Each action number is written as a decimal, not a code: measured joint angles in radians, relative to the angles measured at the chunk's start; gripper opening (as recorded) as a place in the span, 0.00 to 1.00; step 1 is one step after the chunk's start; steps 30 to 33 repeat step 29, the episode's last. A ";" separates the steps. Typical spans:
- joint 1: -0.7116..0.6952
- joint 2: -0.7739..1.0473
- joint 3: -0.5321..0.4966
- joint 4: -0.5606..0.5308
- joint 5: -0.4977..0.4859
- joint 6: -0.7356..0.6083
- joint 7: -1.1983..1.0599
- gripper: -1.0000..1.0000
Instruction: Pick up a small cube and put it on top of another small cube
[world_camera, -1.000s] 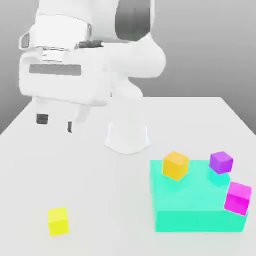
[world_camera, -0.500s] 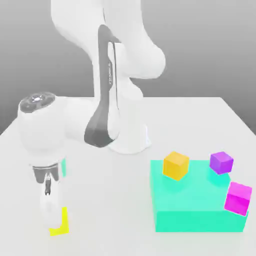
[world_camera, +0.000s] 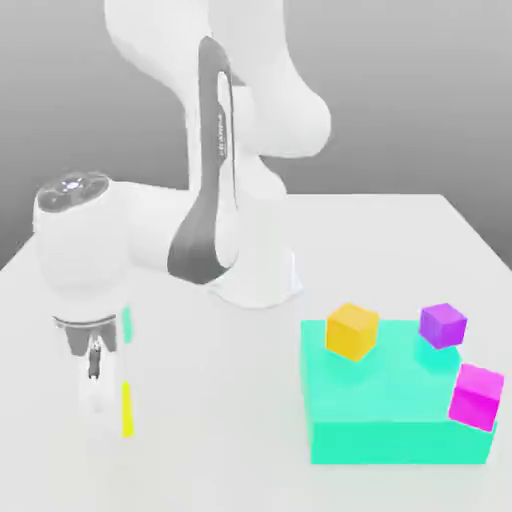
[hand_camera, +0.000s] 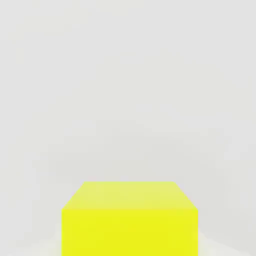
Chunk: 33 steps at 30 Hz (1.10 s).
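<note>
Pincer (world_camera: 108, 405) pinches the yellow cube (world_camera: 127, 409) down low at the exterior view's left, well apart from the turquoise block (world_camera: 395, 415). You've got the grasp done. Left for you: lift, carry, set it atop another small cube.

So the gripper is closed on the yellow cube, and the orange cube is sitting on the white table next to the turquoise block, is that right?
Not quite. The orange cube sits on top of the turquoise block, not on the table, as the exterior view shows. The rest holds: the gripper is shut on the yellow cube.
</note>
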 joint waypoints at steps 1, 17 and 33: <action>0.021 -0.036 0.021 -0.016 0.001 -0.020 -0.020 0.00; 0.488 -0.608 0.195 -0.274 0.154 -0.332 -0.462 0.00; 0.583 -0.505 0.252 -0.379 0.196 -0.123 -0.550 1.00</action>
